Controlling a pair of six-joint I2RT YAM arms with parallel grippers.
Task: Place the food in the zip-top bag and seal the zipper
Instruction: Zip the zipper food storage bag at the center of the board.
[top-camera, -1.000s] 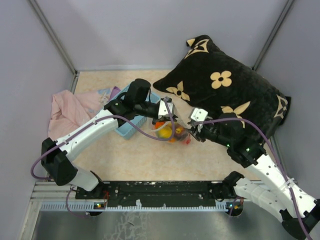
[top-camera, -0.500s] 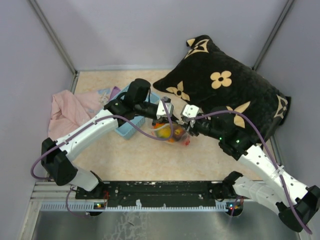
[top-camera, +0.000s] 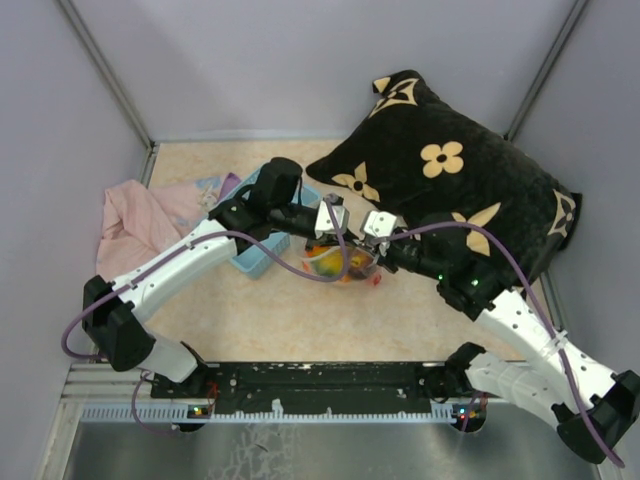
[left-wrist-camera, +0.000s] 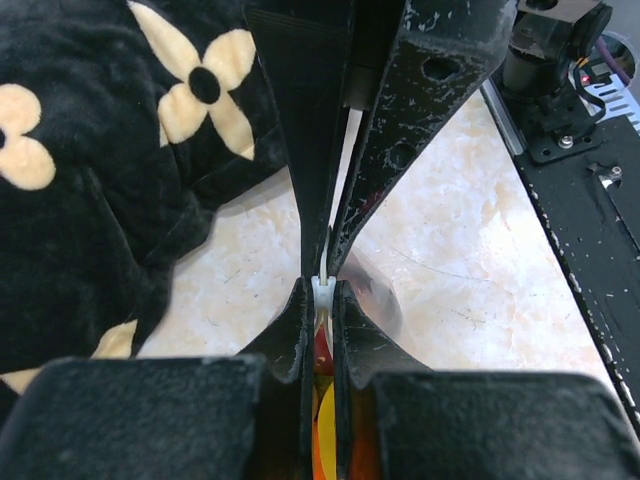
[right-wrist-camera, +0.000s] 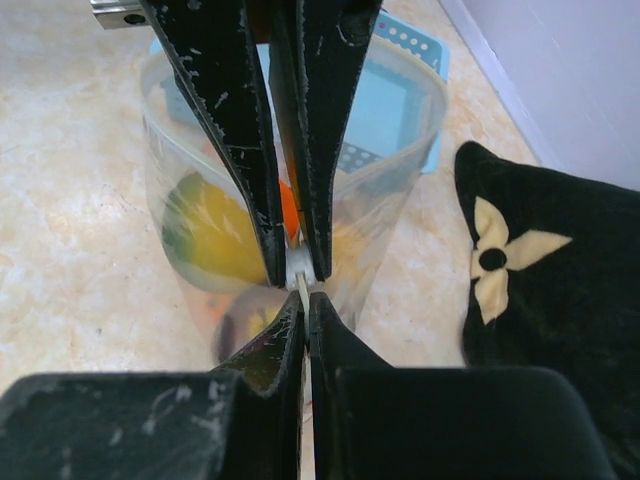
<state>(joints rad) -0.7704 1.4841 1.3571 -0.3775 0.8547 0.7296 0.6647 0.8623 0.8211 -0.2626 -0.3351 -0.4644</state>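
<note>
The zip-top bag (top-camera: 342, 266) hangs between my two grippers over the table, with the food (top-camera: 330, 262) inside it. In the right wrist view the bag (right-wrist-camera: 400, 170) is clear, and yellow and orange food (right-wrist-camera: 215, 230) shows through it. My left gripper (top-camera: 338, 232) is shut on the zipper (left-wrist-camera: 323, 288), a thin white strip at the bag's top edge. My right gripper (top-camera: 372, 240) is shut on the same zipper (right-wrist-camera: 300, 272), tip to tip with the left one. In the left wrist view the left gripper (left-wrist-camera: 322, 300) pinches the strip. In the right wrist view the right gripper (right-wrist-camera: 305, 300) does the same.
A light-blue basket (top-camera: 255, 262) stands just left of the bag and shows in the right wrist view (right-wrist-camera: 415, 45). A large black pillow with cream flowers (top-camera: 450, 170) lies at the back right, close behind the grippers. A pink cloth (top-camera: 145, 220) lies at the left.
My right gripper has moved left along the bag's top edge until it meets the left gripper. The left arm and the bag have barely moved.
</note>
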